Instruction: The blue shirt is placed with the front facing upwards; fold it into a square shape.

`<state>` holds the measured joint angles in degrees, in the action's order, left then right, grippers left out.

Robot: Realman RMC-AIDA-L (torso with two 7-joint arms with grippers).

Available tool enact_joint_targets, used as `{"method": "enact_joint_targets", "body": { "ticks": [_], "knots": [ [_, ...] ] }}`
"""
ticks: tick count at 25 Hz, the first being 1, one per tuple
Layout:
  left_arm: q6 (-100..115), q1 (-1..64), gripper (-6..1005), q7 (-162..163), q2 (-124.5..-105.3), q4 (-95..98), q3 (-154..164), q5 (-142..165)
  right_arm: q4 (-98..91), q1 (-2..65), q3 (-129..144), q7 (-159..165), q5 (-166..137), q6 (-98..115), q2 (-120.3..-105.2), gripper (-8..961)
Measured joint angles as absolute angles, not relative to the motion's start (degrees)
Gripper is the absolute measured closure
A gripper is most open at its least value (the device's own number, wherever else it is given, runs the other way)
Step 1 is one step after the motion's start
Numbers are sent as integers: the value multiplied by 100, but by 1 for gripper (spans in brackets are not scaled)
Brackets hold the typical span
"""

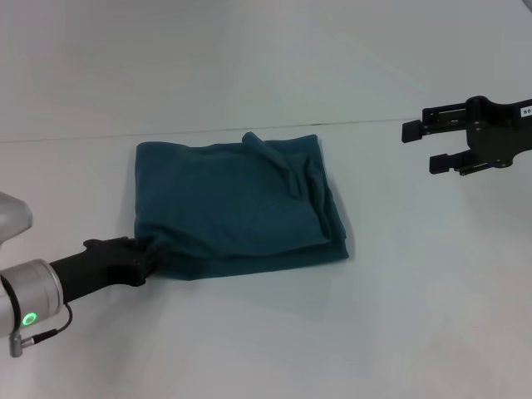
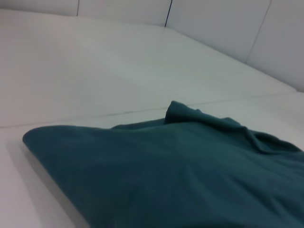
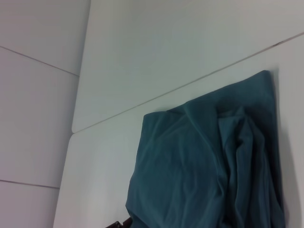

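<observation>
The left gripper [image 1: 148, 252] is closing its jaws on the folded blue shirt's [image 1: 233, 208] near corner, while the right gripper [image 1: 421, 145] hovers well apart, jaws open and empty.

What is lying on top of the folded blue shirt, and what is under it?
Nothing lies on the blue shirt; only its own bunched folds show near its right edge. It rests on the white table. The left gripper meets its near left corner; cloth covers the fingertips.

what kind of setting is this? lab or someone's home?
Probably a lab or test cell: a bare white table, plain white panelled walls, and only a folded blue shirt lying there, with the left gripper at its corner.
</observation>
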<state>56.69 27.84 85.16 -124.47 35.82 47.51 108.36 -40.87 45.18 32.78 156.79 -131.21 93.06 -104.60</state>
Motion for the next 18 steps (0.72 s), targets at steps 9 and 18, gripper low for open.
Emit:
{"method": "enact_joint_targets", "body": {
  "ticks": [9,18],
  "knots": [
    [5666,2714,795,8517,-12446,3604,4748,10702,-4089,4517,3269,15694,-13122,9300,-10450,71],
    [5920,2513,917,8600,-12450,3796,4740,10652,-4088,4517,3234,15695,-13122,9288,-10445,71]
  ]
}}
